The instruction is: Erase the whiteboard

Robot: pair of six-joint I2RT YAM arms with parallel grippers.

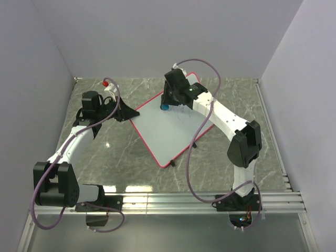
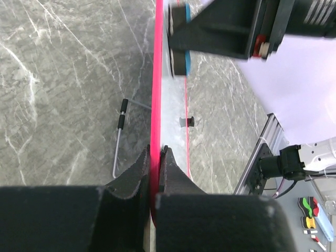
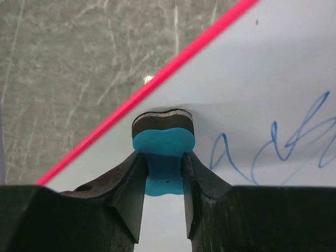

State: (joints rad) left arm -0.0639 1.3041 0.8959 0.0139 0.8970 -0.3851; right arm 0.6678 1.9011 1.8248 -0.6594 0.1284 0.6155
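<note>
Right wrist view: R gripper (image 3: 164,161) clenched on blue eraser (image 3: 163,140), felt face down on whiteboard (image 3: 273,68), just inside red frame (image 3: 157,84). Blue scribbles (image 3: 278,142) just beside eraser, right of it in this view, not yet wiped. Left wrist view: L gripper (image 2: 155,157) pinched shut on board's frame edge. Top view: board propped up at a slant on marble table (image 1: 105,157), mid-table, between both arms.

Procedure (judgement):
1. Hold L pinch firm; stops board sliding under wipe load.
2. Set felt flat w/ light, even downforce; avoid tipping onto eraser edge.
3. Sweep sideways across marks in overlapping passes; stay inside frame.
4. Avoid snagging frame lip at stroke ends.
5. Inspect for residue; repeat where req'd.
</note>
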